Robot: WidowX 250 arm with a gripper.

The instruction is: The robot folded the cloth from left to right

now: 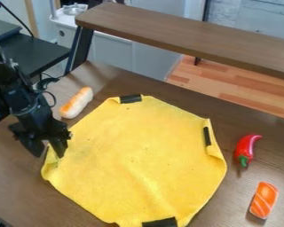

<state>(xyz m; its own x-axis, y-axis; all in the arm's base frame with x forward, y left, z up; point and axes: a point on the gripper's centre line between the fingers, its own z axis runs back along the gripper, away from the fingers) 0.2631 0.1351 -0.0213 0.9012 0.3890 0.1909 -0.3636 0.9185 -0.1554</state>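
"Cloth first: how does it lie?"

"Spread over the middle of the surface, its lower edge running out of view. A strip of brown wood separates its right side from the red pepper; the orange-and-white sushi piece sits farther down, nearer the view's edge. By the upper left side, the bread roll lies just beside it, between cloth and table edge."

"And the end effector?"

"Released, its two fingers apart, pointing down at the cloth's left corner. One finger overlaps the yellow in this view; I can't tell whether it touches. The arm comes in from the upper left."

"What's around them?"

"A raised wooden plank crosses behind on a dark leg. Past it are pale cabinets and a floor of light and reddish boards. A black table stands at the left."

"Materials?"

"The cloth is soft-looking, faintly rumpled and speckled, roughly eight-sided, with small turned-in corners and black patches. The pepper looks glossy and curved, with a green stem; the roll is rounded, cream and toasted orange."
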